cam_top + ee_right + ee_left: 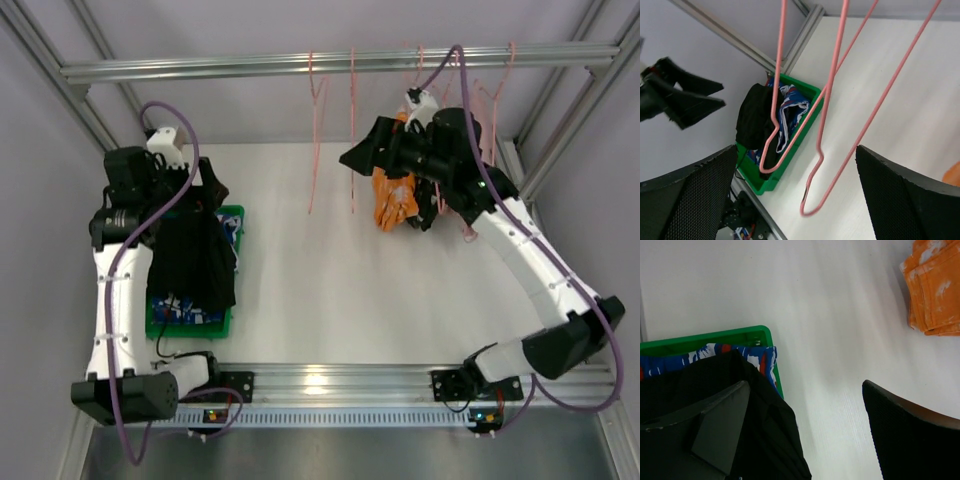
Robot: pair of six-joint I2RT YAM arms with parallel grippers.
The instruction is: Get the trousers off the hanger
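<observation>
- Nearest the camera, the left arm (pixel 115 300) and the right arm (pixel 540 270) rise from the near edge of the white counter (pixel 320 280).
- At far left, the left hand (pixel 805 387) hovers over the green bin (pixel 237 213), its two fingers spread wide and nothing between them.
- One of those fingers (pixel 715 430) sits right above black cloth; I cannot tell whether it touches.
- That cloth is the black trousers (pixel 195 260), lying on top of the bin's contents and spilling over the bin's right rim toward the counter.
- Under them lie the blue printed trousers (pixel 185 310), also inside the bin, with white and red patches showing at the far rim and the near end.
- Neither pair is on a hanger.
- Right of the bin, the counter runs bare to mid-scene, where thin pink hangers (pixel 318 140) dangle from the metal rail (pixel 250 68) across the back.
- Two of these hangers carry no cloth in the right wrist view.
- Further right, an orange cloth (pixel 393 200) shows just below the right arm; whether it hangs or lies on the counter I cannot tell.
- Up by the rail, the right hand (pixel 796 150) is spread wide and grips nothing, with the pink wires crossing the gap between its fingers (pixel 690 200).
</observation>
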